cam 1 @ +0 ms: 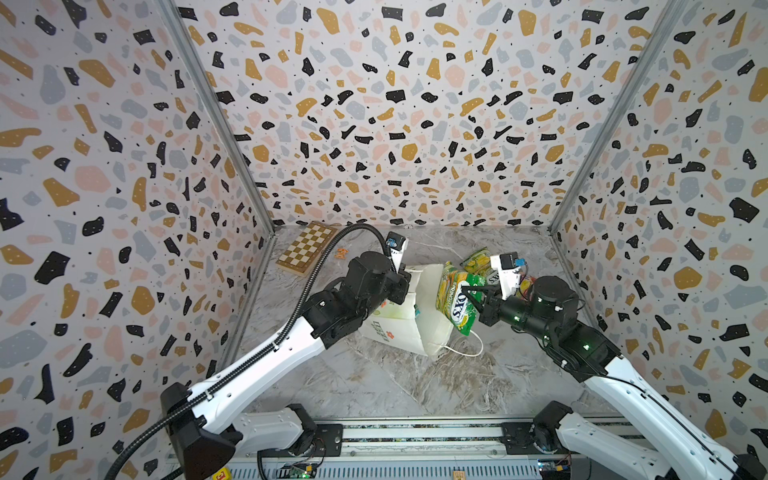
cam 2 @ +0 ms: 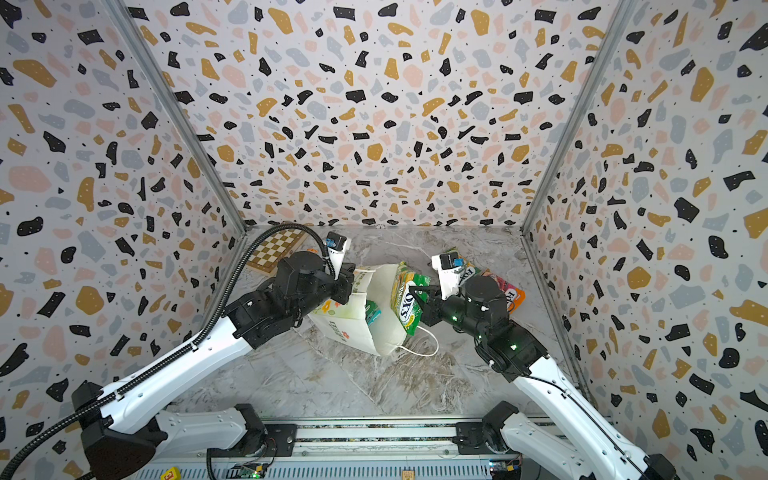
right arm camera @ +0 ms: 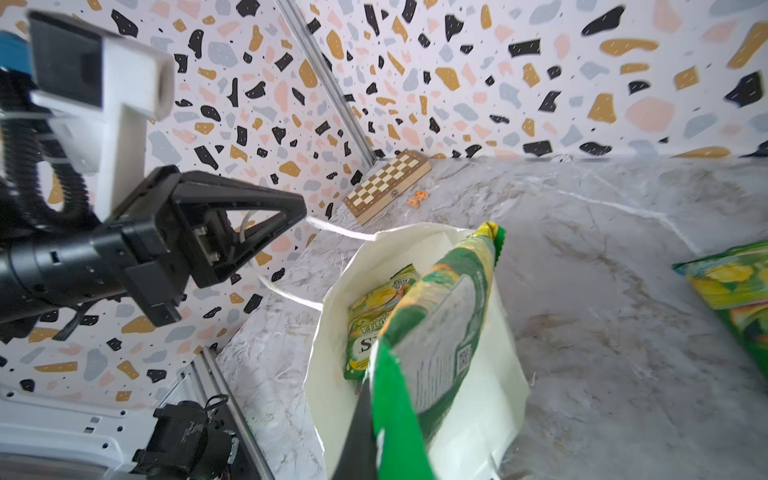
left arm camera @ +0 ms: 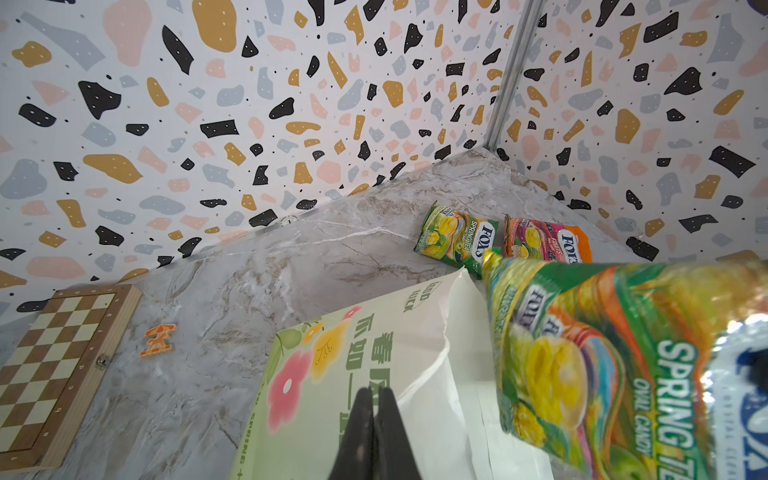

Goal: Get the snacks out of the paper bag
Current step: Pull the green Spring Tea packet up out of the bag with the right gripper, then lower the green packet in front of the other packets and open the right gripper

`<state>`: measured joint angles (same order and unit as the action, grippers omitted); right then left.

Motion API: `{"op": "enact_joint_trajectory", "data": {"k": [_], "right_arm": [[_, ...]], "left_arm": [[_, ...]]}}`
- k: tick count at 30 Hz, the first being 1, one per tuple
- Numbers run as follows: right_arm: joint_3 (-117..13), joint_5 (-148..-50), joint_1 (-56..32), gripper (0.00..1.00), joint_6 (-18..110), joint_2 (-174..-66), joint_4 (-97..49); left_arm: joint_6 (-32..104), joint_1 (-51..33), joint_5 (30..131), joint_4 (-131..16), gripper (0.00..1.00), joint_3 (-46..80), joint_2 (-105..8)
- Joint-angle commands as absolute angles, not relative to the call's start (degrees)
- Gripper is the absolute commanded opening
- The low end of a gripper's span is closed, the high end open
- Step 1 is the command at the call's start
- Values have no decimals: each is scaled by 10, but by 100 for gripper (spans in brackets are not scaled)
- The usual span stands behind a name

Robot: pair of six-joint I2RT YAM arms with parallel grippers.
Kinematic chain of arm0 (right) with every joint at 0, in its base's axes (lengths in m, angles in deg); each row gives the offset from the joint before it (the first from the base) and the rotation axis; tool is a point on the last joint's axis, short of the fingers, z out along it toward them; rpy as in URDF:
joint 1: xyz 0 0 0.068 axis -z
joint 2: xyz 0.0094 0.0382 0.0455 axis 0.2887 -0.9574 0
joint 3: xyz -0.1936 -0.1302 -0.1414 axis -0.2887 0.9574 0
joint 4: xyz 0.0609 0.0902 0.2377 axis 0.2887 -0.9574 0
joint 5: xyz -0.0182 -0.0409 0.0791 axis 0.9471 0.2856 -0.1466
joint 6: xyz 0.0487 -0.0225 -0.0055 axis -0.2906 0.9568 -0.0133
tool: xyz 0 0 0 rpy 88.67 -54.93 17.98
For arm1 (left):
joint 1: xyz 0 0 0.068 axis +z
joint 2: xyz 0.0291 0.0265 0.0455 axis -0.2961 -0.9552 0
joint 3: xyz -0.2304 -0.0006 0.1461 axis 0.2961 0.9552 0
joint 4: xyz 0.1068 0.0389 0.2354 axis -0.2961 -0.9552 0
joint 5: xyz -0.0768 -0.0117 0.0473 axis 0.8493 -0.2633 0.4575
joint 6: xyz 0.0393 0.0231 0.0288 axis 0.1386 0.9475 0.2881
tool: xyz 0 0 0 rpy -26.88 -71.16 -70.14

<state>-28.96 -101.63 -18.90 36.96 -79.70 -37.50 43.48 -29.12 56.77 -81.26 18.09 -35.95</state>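
Paper bag [cam 1: 428, 318] stood mid-table with its mouth open toward my right arm. My right gripper [cam 1: 474, 297] was clamped on a green-yellow Spring Tea packet [cam 1: 456, 297], held up at the bag's mouth. I couldn't tell whether the packet's far end was clear of the rim. In the right wrist view the packet hid most of that gripper, and only one dark finger [right arm camera: 356, 432] showed.

My left gripper [left arm camera: 376, 390] had its fingers pressed together. The right wrist view showed a white cord handle [right arm camera: 340, 230] running from its tip to the bag's rim.

Inside the bag were a second green-yellow packet [right arm camera: 374, 324] and a teal packet [cam 2: 372, 312], both half hidden by the bag wall.

Out on the marble table [cam 1: 395, 382], beyond the bag, lay another green-yellow packet [left arm camera: 457, 241] just beside a pink-orange packet [left arm camera: 544, 241]. My right arm covered most of the pink-orange one in both top views. The bag's other handle [cam 1: 465, 352] lay loose on the table.

A wooden chessboard [cam 1: 307, 247] sat in the far left corner, with orange scraps [left arm camera: 158, 340] near it, well apart from the bag.
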Motion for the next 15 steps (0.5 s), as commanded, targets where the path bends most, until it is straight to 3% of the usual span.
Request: {"op": "enact_joint_trajectory", "data": {"k": [1, 15], "right_arm": [[-327, -954, -186, 0, 402, -769, -394], [-370, -733, -174, 0, 420, -777, -506]], "left_arm": [[431, -293, 562, -792, 0, 188, -358], [435, -293, 588, -792, 0, 189, -353]]}}
